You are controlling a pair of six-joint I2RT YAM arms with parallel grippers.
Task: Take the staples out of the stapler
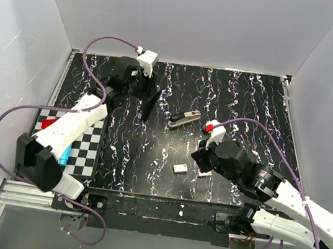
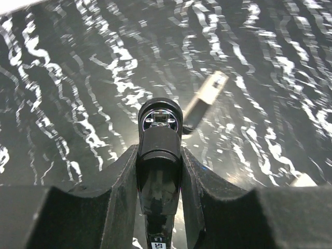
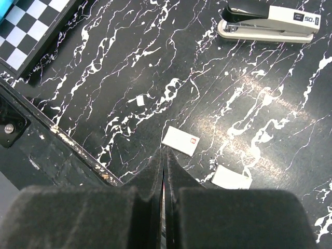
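Observation:
The stapler lies flat on the black marbled table, mid-back, dark with a silver top strip. In the right wrist view the stapler is at the top right, untouched. My left gripper hovers at the back left of the table. It is shut on a glossy black elongated object with a small white label, whose rounded end points toward the stapler. My right gripper is shut and holds nothing. It hovers well above the table near the front, beside two pale blocks.
Two small pale rectangular blocks lie just ahead of the right fingers, and a tiny white scrap further left. A checkered board with a blue item covers the left front. White walls enclose three sides.

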